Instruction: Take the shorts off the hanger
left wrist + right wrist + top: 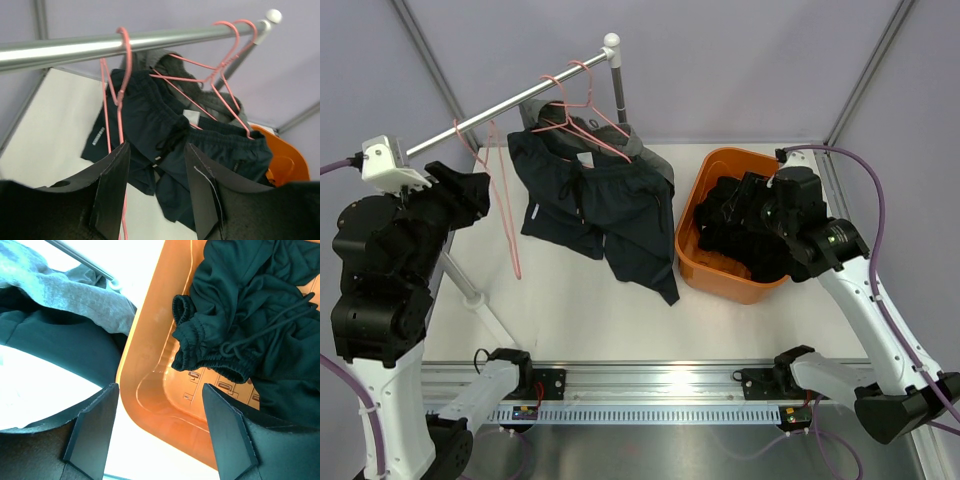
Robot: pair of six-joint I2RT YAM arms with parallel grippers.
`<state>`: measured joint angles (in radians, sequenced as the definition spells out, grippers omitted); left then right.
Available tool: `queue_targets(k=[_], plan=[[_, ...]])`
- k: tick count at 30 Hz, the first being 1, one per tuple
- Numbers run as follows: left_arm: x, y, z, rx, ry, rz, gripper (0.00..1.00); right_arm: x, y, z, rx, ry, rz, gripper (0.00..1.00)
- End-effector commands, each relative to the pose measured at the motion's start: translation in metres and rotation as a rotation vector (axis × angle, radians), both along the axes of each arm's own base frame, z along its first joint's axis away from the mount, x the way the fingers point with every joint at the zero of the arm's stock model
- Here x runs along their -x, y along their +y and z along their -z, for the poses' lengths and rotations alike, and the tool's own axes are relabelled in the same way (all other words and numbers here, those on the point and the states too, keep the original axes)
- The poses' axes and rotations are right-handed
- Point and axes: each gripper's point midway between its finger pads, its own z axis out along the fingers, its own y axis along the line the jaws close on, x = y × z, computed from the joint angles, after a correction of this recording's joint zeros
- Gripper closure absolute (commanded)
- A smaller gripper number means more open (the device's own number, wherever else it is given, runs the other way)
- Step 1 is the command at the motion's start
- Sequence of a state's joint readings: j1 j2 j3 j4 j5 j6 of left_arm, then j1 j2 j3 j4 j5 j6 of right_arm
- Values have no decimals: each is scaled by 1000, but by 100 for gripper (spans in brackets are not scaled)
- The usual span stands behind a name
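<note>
Left gripper (157, 146): the fingers are seen apart, with nothing clamped between them. It is held just below the rail (75, 47). A bare pink hanger (120, 90) is hooked on the rail, and its wire runs down close beside one finger; contact cannot be confirmed.

Right gripper (160, 387): the fingers are seen spread wide and empty, positioned over the near rim of the orange basket (150, 320).

Black shorts (250, 315): found crumpled inside the basket, the elastic waistband and drawcord turned toward the rim.

Navy shorts (595, 205): found on a pink hanger further along the rail toward its capped end. The legs are draped down to the table (570, 310), between the bare hanger and the basket.

Grey shorts (642, 142): found hung just behind the navy pair and largely covered by it. The grey cloth is visible above the navy waistband and down the side toward the basket. Which of the two hangers there carries it cannot be determined.
</note>
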<state>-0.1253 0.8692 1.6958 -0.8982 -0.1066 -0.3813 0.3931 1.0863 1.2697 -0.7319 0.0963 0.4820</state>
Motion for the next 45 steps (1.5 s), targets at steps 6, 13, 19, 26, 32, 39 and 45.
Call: queue_targets(k=[6, 13, 19, 26, 32, 39, 45], plan=[[-3, -41, -22, -2, -40, 229, 50, -1, -4, -8, 18, -26, 9, 23], [-45, -70, 1, -64, 56, 268, 49, -2, -4, -11, 20, -33, 8, 23], [-80, -81, -5, -55, 37, 144, 46, -2, -5, -12, 27, -39, 10, 23], [-135, -97, 6, -48, 59, -23, 47, -2, -3, -15, 28, -41, -7, 23], [-167, -103, 7, -54, 52, -127, 46, -2, -4, -16, 43, -46, -17, 23], [-188, -98, 12, -62, 35, -260, 46, -2, -2, -21, 51, -51, -36, 23], [-205, -105, 27, -86, 70, -301, 46, -2, -5, -23, 69, -62, -38, 22]])
